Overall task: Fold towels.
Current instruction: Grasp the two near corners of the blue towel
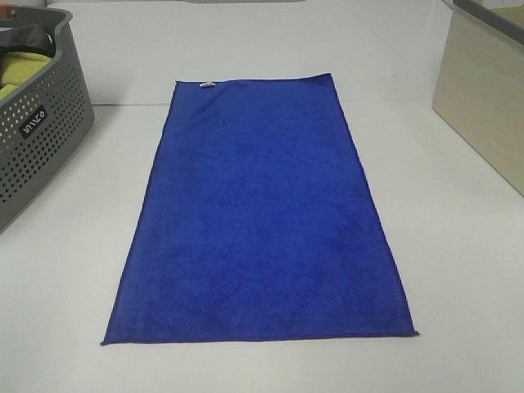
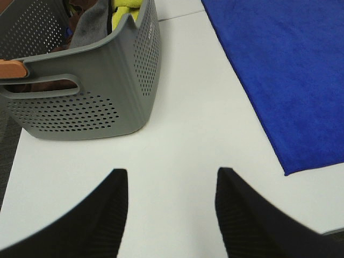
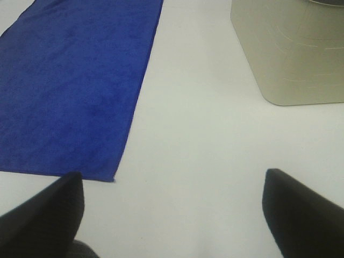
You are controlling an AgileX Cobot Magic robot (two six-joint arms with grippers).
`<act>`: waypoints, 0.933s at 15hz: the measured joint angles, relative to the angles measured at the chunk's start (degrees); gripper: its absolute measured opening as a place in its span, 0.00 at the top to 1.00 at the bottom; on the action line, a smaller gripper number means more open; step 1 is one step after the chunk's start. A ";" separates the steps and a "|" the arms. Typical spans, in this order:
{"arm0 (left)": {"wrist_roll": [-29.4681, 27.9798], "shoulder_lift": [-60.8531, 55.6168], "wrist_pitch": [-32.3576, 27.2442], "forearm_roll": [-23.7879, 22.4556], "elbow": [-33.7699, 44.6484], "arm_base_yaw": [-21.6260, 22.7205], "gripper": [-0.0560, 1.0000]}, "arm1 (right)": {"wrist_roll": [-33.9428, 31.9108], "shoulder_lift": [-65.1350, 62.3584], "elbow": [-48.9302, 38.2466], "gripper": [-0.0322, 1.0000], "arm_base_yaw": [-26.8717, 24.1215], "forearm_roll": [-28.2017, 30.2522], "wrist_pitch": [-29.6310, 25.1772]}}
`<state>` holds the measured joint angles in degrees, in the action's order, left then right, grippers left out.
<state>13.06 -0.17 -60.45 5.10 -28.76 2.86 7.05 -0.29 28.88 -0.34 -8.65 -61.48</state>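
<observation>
Wrist views | L tool (image 2: 172, 170) spread, empty | R tool (image 3: 173, 173) spread wide, empty | towel (image 1: 262, 221) flat, untouched

My towel (image 1: 262, 221) is plush blue cloth with a soft, matt nap, and the white table (image 1: 458, 270) looks smooth and faintly sheened. The basket (image 1: 41, 139) is matt grey plastic punched with small holes, the yellow-green cloth (image 2: 126, 12) looks fuzzy, and the beige bin (image 1: 483, 98) looks like smooth, dull plastic. The fingers (image 2: 102, 220) of my left gripper (image 2: 171, 172) are matt black and finely ribbed.
</observation>
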 joint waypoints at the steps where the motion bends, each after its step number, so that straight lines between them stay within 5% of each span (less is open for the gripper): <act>1: 0.00 0.00 0.00 0.00 0.00 0.00 0.48 | 0.00 0.00 0.00 0.15 0.00 0.00 0.00; 14: 0.00 0.00 0.00 0.00 0.00 0.00 0.48 | 0.00 0.00 0.00 0.15 0.00 0.00 0.00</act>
<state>13.06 -0.17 -60.45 5.10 -28.76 2.86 7.05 -0.29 28.88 -0.34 -8.65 -61.48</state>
